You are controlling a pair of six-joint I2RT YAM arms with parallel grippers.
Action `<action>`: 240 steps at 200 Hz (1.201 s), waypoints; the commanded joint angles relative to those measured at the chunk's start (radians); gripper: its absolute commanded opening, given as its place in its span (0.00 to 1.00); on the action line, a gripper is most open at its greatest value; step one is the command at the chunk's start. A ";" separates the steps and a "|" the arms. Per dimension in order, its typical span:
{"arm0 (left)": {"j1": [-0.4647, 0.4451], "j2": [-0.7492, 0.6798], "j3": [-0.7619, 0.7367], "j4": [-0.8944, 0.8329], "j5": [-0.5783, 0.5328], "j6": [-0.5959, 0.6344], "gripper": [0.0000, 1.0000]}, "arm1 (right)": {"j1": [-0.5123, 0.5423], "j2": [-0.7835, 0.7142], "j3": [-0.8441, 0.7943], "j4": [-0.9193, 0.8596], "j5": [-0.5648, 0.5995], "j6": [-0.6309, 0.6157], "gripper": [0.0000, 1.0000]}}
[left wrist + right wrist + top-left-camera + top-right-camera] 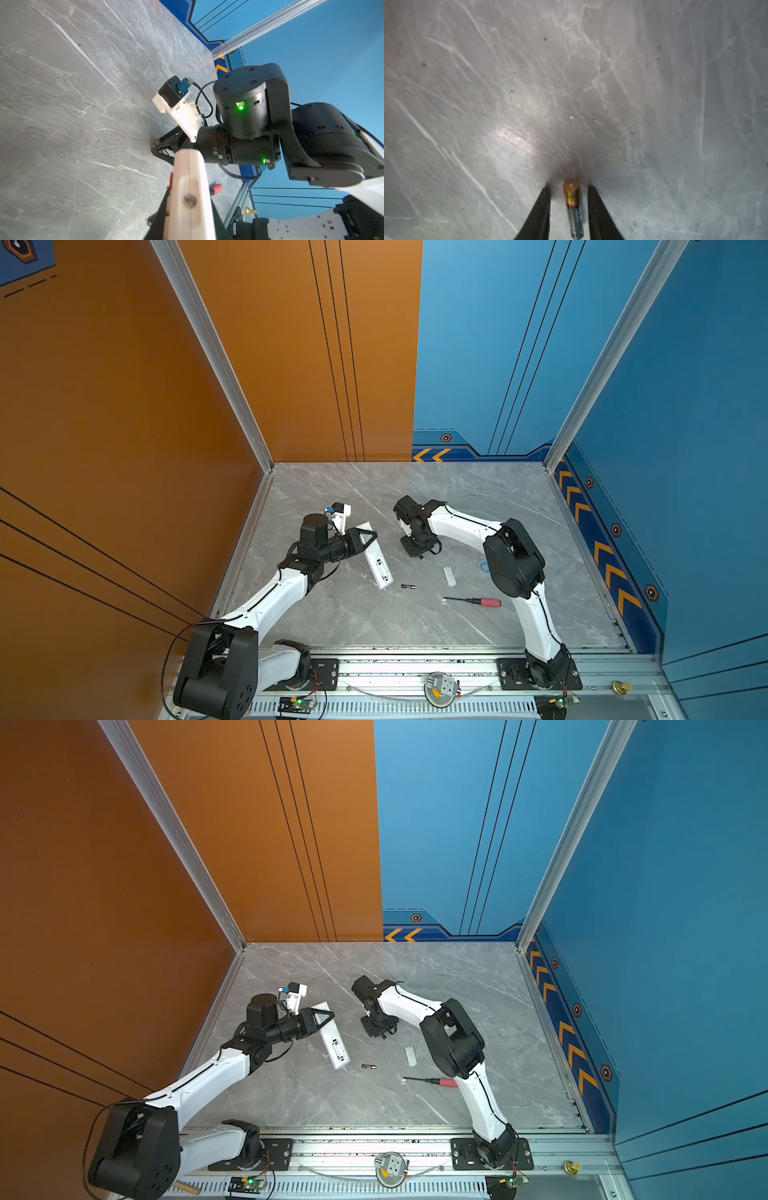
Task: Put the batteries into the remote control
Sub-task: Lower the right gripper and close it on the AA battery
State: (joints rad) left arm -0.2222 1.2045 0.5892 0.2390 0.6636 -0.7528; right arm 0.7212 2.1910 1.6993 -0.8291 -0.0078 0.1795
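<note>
on the left side of the desk: the left pincer is clamped across the remote, gripping it near its far end.
remote: long and white, plain back up, running from far left toward the near middle in both top views; a slot shows close to its near end; whether that end rests on the desk i cannot tell.
right pincer: pointed down at the middle of the desk, tips at the surface, set narrow but not closed on anything.
battery: lies on the desk between the right pincer's tips, gold end about level with them, a thin gap on each side; in both top views the pincer hides it.
second battery: lies flat on the desk just beside the near end of the remote, with nothing touching it.
white strip: small and flat on the desk, between the second battery and the right arm.
screwdriver: red handle, lies on the near side of the white strip, apart from both pincers.
</note>
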 commanded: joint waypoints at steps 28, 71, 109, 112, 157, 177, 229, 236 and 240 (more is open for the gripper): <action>0.009 0.000 -0.017 0.029 0.018 0.001 0.00 | 0.007 0.039 0.023 -0.026 -0.005 -0.004 0.23; 0.009 0.000 -0.017 0.030 0.019 0.001 0.00 | 0.007 0.040 0.023 -0.027 -0.004 -0.002 0.19; 0.008 -0.004 -0.019 0.030 0.020 0.001 0.00 | 0.007 0.041 0.025 -0.028 -0.002 -0.001 0.16; 0.009 -0.004 -0.019 0.031 0.020 0.001 0.00 | 0.007 0.042 0.025 -0.028 -0.001 0.000 0.16; 0.009 -0.003 -0.019 0.032 0.020 0.001 0.00 | 0.007 0.041 0.025 -0.028 0.001 0.002 0.11; 0.009 -0.003 -0.019 0.033 0.019 0.000 0.00 | 0.007 0.041 0.025 -0.028 0.000 0.002 0.10; 0.010 -0.007 -0.019 0.033 0.021 -0.001 0.00 | 0.009 0.038 0.024 -0.028 -0.001 0.000 0.03; 0.008 -0.006 -0.018 0.033 0.021 -0.001 0.00 | 0.010 0.037 0.023 -0.028 -0.002 -0.001 0.02; 0.009 -0.007 -0.018 0.033 0.023 -0.002 0.00 | 0.011 0.036 0.023 -0.028 -0.001 -0.001 0.01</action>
State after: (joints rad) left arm -0.2222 1.2045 0.5888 0.2432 0.6636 -0.7528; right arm 0.7277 2.1994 1.7123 -0.8291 -0.0189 0.1799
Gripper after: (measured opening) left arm 0.207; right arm 0.085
